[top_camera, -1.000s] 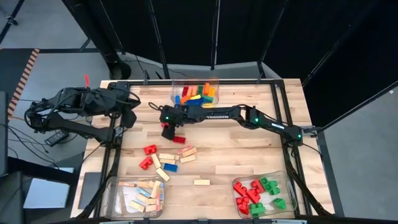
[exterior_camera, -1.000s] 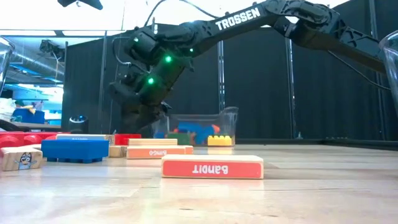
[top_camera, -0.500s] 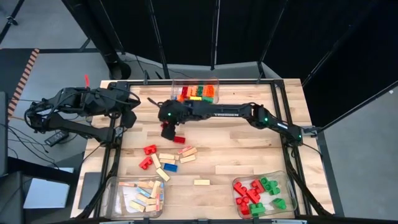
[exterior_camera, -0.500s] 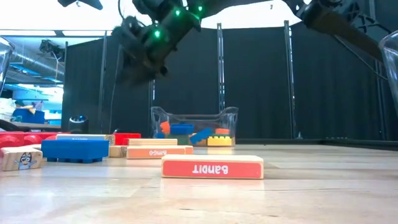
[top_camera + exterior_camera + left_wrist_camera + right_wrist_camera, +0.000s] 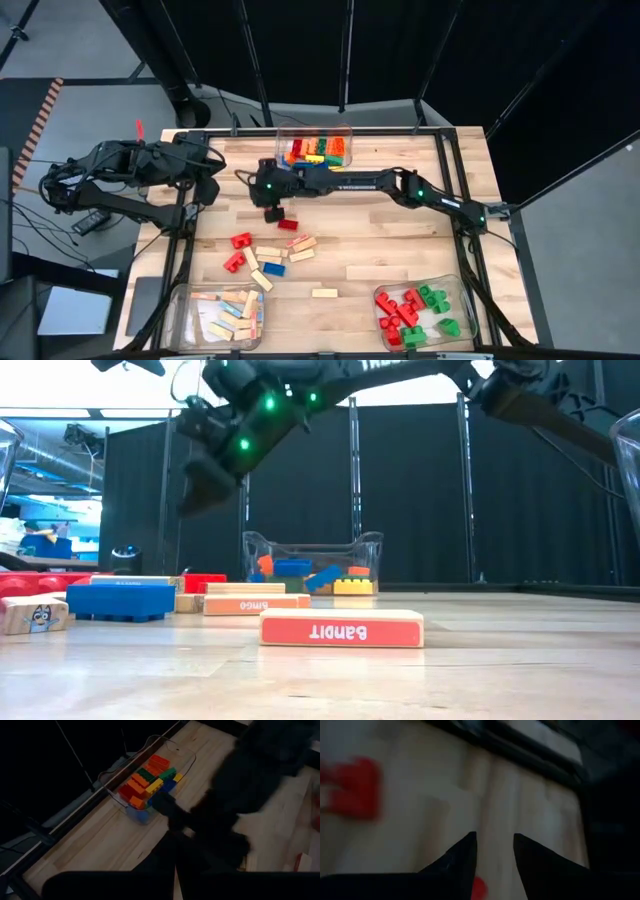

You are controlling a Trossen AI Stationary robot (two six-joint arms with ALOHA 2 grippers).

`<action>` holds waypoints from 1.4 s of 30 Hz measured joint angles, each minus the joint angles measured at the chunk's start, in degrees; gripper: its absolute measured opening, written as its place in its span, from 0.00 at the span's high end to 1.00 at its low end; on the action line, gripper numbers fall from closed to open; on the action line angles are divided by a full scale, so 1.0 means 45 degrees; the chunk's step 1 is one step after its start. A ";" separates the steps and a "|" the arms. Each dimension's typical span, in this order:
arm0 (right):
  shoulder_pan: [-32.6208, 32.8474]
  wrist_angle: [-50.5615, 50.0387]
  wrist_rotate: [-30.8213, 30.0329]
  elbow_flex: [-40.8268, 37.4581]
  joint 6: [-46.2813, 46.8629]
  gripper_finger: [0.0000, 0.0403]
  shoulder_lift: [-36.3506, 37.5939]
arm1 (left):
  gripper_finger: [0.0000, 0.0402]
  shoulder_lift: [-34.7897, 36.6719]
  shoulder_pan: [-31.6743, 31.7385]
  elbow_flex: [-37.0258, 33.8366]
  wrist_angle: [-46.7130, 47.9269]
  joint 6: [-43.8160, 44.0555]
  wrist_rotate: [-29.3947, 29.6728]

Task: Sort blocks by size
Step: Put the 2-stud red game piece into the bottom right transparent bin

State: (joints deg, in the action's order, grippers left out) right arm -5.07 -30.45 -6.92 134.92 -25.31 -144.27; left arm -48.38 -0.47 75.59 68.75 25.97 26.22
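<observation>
Black curtains back a pale plank table [image 5: 380,240] where the right arm reaches across to the left.

Three clear bins sit at the edges: the far bin [image 5: 316,148] holds mixed long bricks, the near-left bin [image 5: 222,312] tan bars, the near-right bin [image 5: 425,312] red and green bricks. Loose blocks [image 5: 268,254], red, blue and tan, lie mid-table, well apart from a lone tan bar [image 5: 323,293]. The right gripper [image 5: 272,212] hovers beside a red brick [image 5: 288,224], fingers [image 5: 461,857] parted with nothing between them. The left gripper [image 5: 212,188] waits clenched at the table's left edge.
</observation>
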 joint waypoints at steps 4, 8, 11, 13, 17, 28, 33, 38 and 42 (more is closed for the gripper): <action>-0.0336 0.0061 0.0221 -0.0079 0.1100 0.72 -0.0495 | 0.97 0.0000 0.0000 0.0000 -0.0002 0.0260 0.0028; -0.0257 0.0220 0.0522 -0.0075 0.1691 0.82 -0.1023 | 0.97 0.0000 -0.0005 0.0000 0.0000 0.0332 0.0032; -0.0150 0.0088 -0.0176 -0.0077 0.1691 0.89 -0.1305 | 0.97 -0.0010 -0.0002 0.0000 0.0010 0.0339 0.0037; -0.0119 0.0102 -0.0715 -0.0136 0.1708 0.93 -0.1357 | 0.97 -0.0010 0.0000 0.0000 0.0010 0.0341 0.0042; -0.0243 -0.0083 -0.1113 -0.0041 0.2110 0.98 -0.1364 | 0.97 -0.0010 0.0000 0.0000 0.0005 0.0352 0.0066; 0.0037 -0.3965 -0.0607 0.0061 0.2662 0.96 -0.1192 | 0.97 -0.0010 0.0000 0.0000 0.0010 0.0622 0.0071; 0.0460 -0.6540 -0.0554 0.0067 0.3416 0.97 -0.0779 | 0.97 -0.0009 0.0000 0.0000 0.0015 0.0633 0.0066; 0.0672 -0.9843 -0.0319 -0.0021 0.4315 0.93 -0.0207 | 0.97 -0.0005 0.0000 0.0000 0.0015 0.0658 0.0057; 0.0699 -1.2230 -0.0210 -0.0026 0.4630 0.96 0.0306 | 0.97 -0.0009 0.0000 0.0000 0.0025 0.0672 0.0008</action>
State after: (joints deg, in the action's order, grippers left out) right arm -1.92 -85.49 -7.86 134.80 -4.47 -142.89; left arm -48.42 -0.47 75.59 68.87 28.99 26.26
